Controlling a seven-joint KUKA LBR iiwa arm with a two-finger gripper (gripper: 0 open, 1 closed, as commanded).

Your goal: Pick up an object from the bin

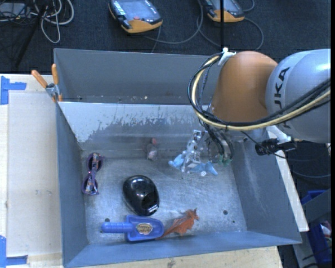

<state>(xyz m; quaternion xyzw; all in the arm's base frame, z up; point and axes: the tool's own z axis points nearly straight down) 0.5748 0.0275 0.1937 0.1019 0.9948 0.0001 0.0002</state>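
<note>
My gripper [197, 148] hangs low over the right middle of the bin, under the arm's orange cover. Right beneath it lies a light blue plastic thing [207, 169] with pointed ends sticking out to the left and right; the gripper stands directly over its middle and hides that part. Whether the gripper touches it I cannot tell. A small pinkish thing [152, 151] rests to the left of the gripper, near the back wall. A black computer mouse [140, 194] lies in the bin's middle, left and in front of the gripper.
Purple sunglasses [92, 173] lie along the left wall. Near the front wall sit a blue toy with a yellow label [132, 228] and an orange toy animal [182, 223]. The arm and its cables reach in from the right.
</note>
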